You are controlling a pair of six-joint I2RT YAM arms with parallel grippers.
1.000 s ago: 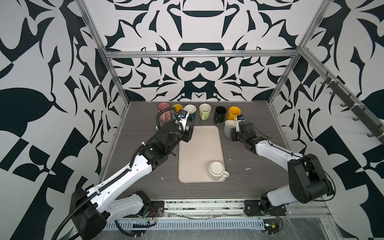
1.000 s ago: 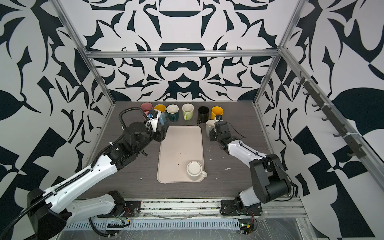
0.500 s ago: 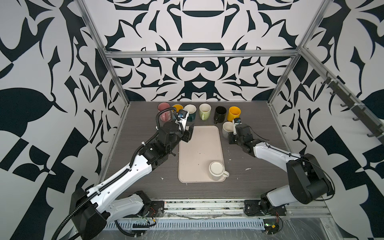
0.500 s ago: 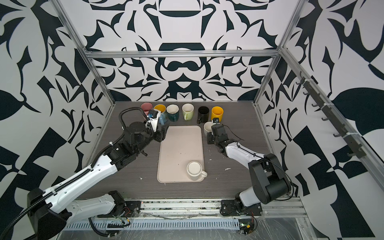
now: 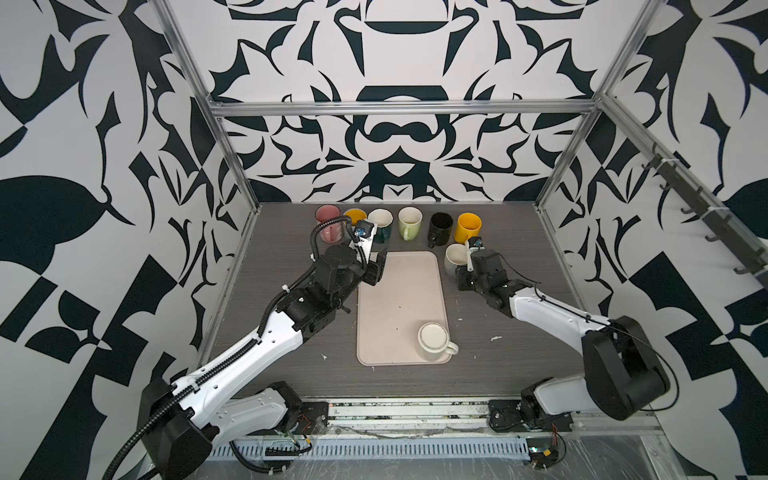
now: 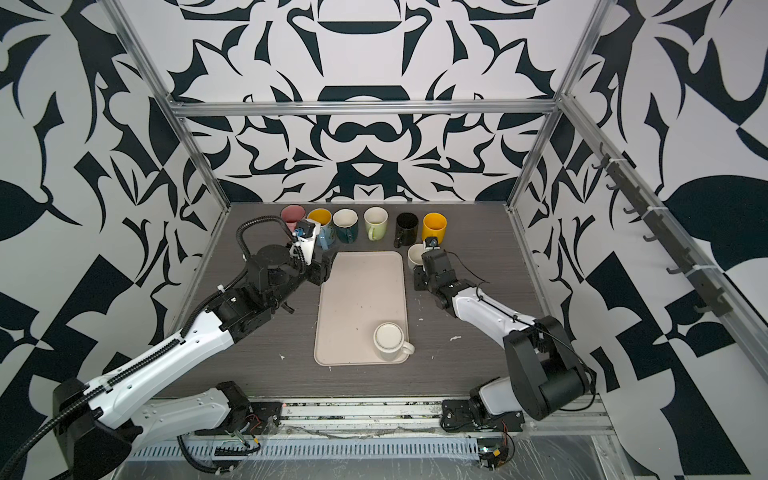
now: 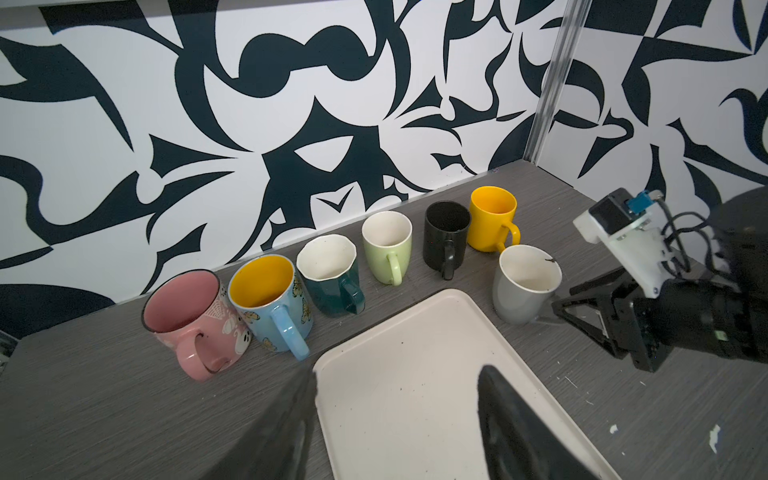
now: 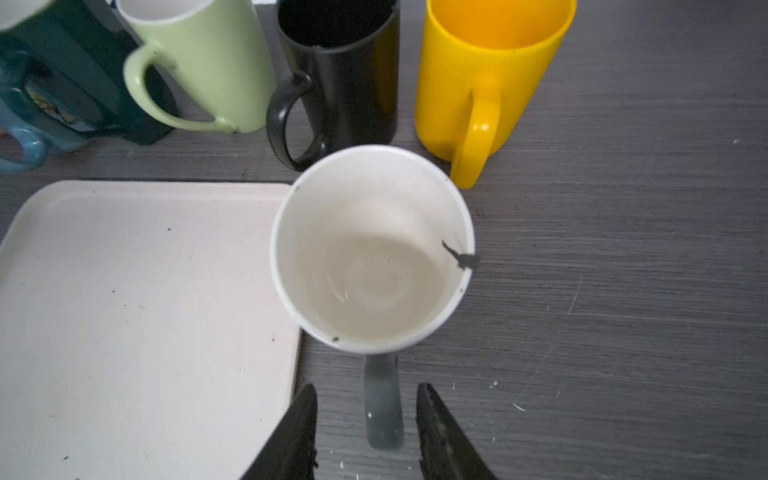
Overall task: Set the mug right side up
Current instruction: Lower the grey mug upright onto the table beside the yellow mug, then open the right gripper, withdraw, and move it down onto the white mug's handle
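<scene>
Straddling the handle (image 8: 382, 407) of grey mug (image 8: 372, 249), right gripper (image 8: 365, 390) stands parted; left gripper (image 7: 399, 370) parted over tray (image 7: 415, 324), finger bases cropped.

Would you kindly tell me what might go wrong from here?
The open right gripper straddles the handle of the grey ceramic mug; a sideways retreat could hook it, knocking the mug into the black mug or yellow mug behind.
The upside-down cream mug sits near a corner of the beige tray; a nudge might push it over the rim.
</scene>
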